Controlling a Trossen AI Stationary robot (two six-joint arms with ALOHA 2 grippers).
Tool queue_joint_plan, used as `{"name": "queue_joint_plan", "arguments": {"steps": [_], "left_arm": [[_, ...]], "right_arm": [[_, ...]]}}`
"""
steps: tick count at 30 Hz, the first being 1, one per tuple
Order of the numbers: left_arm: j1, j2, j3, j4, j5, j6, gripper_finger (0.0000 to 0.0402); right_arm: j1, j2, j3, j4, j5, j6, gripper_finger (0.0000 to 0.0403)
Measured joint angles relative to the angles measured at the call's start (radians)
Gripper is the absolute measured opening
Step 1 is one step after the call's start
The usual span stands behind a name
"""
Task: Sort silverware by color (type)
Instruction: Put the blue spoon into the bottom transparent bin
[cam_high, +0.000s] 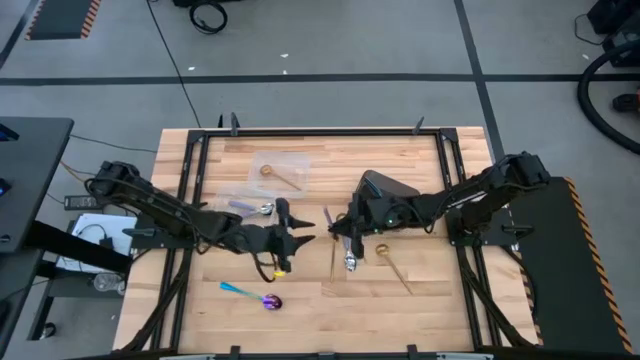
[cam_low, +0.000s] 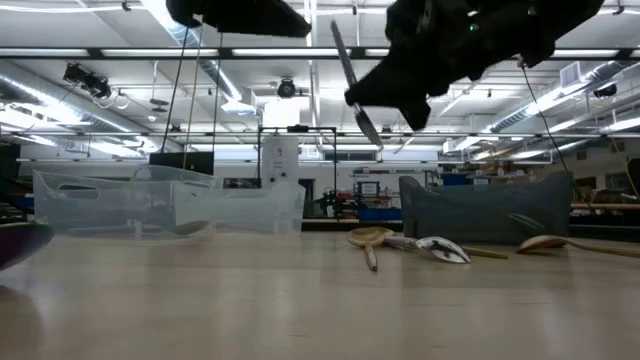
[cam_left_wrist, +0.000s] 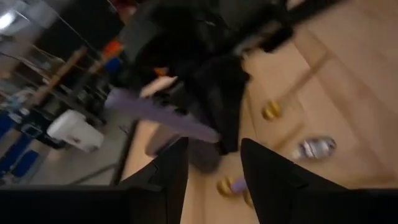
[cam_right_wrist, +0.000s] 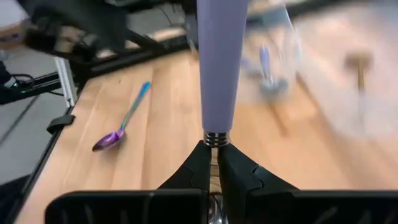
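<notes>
So the right gripper (cam_high: 343, 232) is up over the middle of the table with its fingers (cam_right_wrist: 200, 167) pinched tight on a lavender-handled spoon (cam_right_wrist: 219, 68). The grip sits right at the little metal collar where the pale purple handle ends, and the handle sticks out forward past the fingertips. From table level that spoon (cam_low: 352, 82) hangs tilted in the air, well clear of the wood.

The left gripper (cam_high: 297, 241) faces it from just beside, fingers (cam_left_wrist: 168, 171) spread apart with nothing between them.

Rest of the silverware is scattered around. An iridescent spoon (cam_high: 250, 294), purple bowl and teal-blue handle, lies flat on the near part of the table, on the left arm's side. Under the right gripper there's a shiny silver spoon (cam_high: 350, 262) and next to it a gold spoon (cam_high: 391, 262) with a long thin handle angling away. Another gold one (cam_high: 282, 176) sits in a clear container (cam_high: 262, 162) toward the far side, and a silver-bowled spoon (cam_high: 254, 208) lies in the second clear container (cam_high: 226, 195) just beside the left arm. A dark grey bin (cam_high: 388, 186) sits behind the right gripper.
</notes>
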Motion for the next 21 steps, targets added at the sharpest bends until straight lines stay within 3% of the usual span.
{"name": "queue_joint_plan", "arguments": {"steps": [3,7,11,21], "left_arm": [[0.003,0.033,0.086,-0.212,-0.003,-0.026,0.0153],[0.009,0.09,0.191,-0.373,-0.006,0.035,0.0153],[0.025,0.168,0.282,-0.476,-0.009,0.111,0.0153],[0.067,0.313,0.462,-0.593,-0.04,0.33,0.0153]], "right_arm": [[-0.024,0.0,0.0,-0.061,-0.047,0.103,0.0024],[-0.048,0.0,0.0,-0.106,-0.14,0.2,0.0024],[-0.061,0.0,0.0,-0.131,-0.189,0.263,0.0025],[-0.061,0.0,0.0,-0.147,-0.193,0.297,0.0025]]}}
